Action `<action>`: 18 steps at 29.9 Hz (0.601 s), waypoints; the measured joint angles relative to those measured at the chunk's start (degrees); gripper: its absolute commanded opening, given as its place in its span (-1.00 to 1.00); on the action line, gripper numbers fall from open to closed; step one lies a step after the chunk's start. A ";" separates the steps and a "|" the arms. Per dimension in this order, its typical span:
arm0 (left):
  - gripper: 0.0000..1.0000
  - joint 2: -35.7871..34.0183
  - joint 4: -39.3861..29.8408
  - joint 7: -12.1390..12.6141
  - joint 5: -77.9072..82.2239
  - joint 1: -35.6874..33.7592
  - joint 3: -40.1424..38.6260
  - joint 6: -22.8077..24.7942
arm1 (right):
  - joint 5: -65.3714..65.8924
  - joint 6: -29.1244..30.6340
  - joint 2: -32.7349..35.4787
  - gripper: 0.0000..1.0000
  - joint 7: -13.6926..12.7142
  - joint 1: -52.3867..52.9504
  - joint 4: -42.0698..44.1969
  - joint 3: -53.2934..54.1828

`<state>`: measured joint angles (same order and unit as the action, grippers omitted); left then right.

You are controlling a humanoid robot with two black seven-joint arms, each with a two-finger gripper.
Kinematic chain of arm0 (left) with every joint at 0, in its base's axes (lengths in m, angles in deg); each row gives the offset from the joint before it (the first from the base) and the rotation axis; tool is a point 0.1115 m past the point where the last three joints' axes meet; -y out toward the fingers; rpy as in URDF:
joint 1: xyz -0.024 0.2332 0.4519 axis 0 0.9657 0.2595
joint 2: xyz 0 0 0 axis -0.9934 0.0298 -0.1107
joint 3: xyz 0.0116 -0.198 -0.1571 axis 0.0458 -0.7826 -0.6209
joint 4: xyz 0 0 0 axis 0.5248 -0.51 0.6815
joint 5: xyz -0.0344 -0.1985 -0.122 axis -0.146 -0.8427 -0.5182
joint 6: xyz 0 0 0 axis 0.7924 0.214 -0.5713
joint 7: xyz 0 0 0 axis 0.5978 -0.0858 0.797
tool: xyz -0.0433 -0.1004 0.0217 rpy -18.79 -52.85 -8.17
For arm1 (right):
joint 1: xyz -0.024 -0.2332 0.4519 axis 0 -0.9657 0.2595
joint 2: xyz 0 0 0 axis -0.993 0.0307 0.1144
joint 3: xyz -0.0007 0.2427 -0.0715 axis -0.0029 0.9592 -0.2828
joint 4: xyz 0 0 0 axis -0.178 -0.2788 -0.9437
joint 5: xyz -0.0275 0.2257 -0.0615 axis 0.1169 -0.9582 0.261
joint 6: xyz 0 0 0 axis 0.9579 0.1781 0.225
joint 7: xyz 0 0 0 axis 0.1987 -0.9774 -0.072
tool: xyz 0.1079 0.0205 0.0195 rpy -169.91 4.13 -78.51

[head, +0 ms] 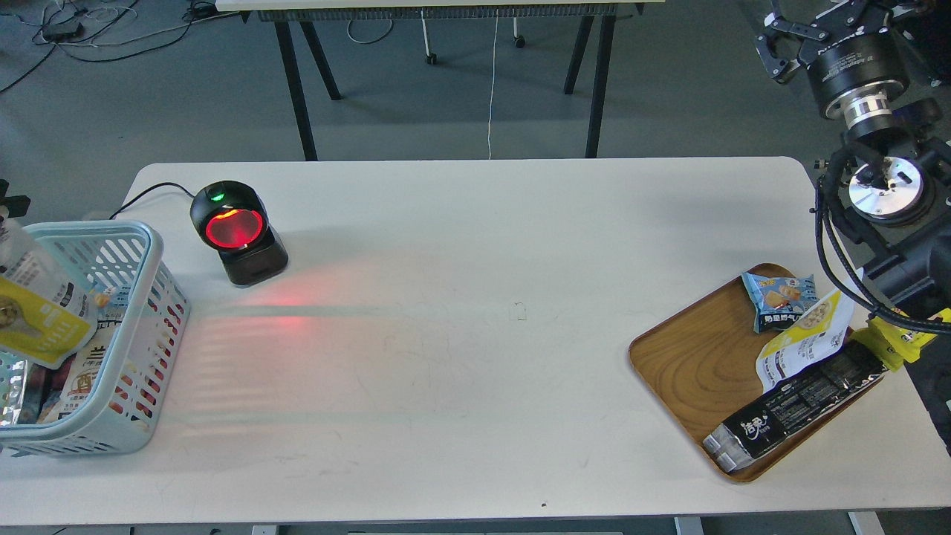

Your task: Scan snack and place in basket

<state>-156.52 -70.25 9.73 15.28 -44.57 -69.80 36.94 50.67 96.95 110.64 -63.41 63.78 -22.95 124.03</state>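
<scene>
The white table (475, 334) filled most of the room before me, and everything else sat around the barcode scanner (236, 232) standing near its far left corner. The scanner's round window glowed red and threw a red smear onto the tabletop just in front of it; a black cable (145, 195) ran off from behind it toward the left edge. Nothing stood between the scanner and the basket.

Just left of the scanner, at the table's left edge, stood the light blue basket (152, 297), slotted sides and rolled rim, with several packets already lying inside. Far to the right of the scanner, at the opposite end of the table, lay a brown wooden tray (691, 364) holding a long black package (795, 409), a white-and-yellow patterned pouch (806, 338) and a small blue packet (780, 299).

The right arm (877, 104) hung well to the right of the scanner, above the tray end; its gripper (791, 44) sat high in the far corner with its fingers spread apart.

The snack (37, 305) hung left of the scanner, over the basket's left part, above the rim and tilted. Its long axis ran from upper left to lower right, white-grey top toward the upper left, yellow front facing me. The left gripper was out of sight past the left edge, so I could not tell what held the pouch.
</scene>
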 measured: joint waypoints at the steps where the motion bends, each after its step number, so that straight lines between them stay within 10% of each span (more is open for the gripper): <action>1: 0.99 0.89 0.01 0.00 -5.14 -0.08 -0.08 -0.10 | 0.03 -0.06 0.05 0.99 0.00 0.14 0.03 0.00; 18: 1.00 35.16 19.25 0.00 -66.05 -0.20 -12.98 1.14 | 0.07 -1.22 1.64 0.97 -0.43 2.92 0.74 0.61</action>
<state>-121.36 -51.00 9.73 -50.77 -44.77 -82.79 38.08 50.74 95.73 112.28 -63.85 66.70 -22.20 124.64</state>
